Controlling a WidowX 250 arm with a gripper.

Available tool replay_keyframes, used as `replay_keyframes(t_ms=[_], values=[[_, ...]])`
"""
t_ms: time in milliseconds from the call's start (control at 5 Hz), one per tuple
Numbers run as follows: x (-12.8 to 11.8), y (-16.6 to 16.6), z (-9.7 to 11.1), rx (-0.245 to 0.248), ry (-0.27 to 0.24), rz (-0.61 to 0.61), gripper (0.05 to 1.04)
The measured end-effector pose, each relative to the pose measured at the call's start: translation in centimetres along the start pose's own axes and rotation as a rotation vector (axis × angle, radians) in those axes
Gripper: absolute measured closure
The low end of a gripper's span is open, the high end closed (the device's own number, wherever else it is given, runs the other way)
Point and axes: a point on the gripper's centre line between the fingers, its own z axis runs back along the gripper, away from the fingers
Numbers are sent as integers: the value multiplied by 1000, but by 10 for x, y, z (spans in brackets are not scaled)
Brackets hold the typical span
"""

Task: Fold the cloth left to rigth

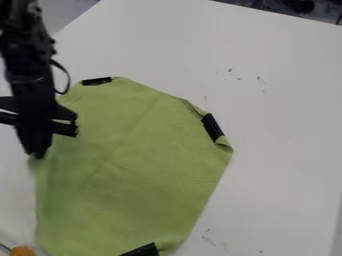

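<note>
The gripper (38,152) hangs at the left of the view, its lower end over the left edge of the green cloth (133,160). Whether it touches the cloth or has hold of it I cannot tell. The cloth lies spread on the white table, with black strips at its top left corner, its upper right edge and its bottom edge. Beside the right strip, a bit of the cloth's edge is turned over. The arm covers part of the cloth's upper left side.
The white table (280,130) extends to the right of the cloth, with small dark marks on it. An orange object (23,251) sits at the bottom left, close to the cloth. The table's far edge runs along the top right, with dark items beyond.
</note>
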Motion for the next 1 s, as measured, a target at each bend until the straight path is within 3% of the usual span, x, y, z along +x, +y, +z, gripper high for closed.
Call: replay_keyframes(t_ms=[400, 1000], values=[[49, -40, -8, -95, -36, -24, 1021], [66, -59, -20, -138, -51, -64, 996]])
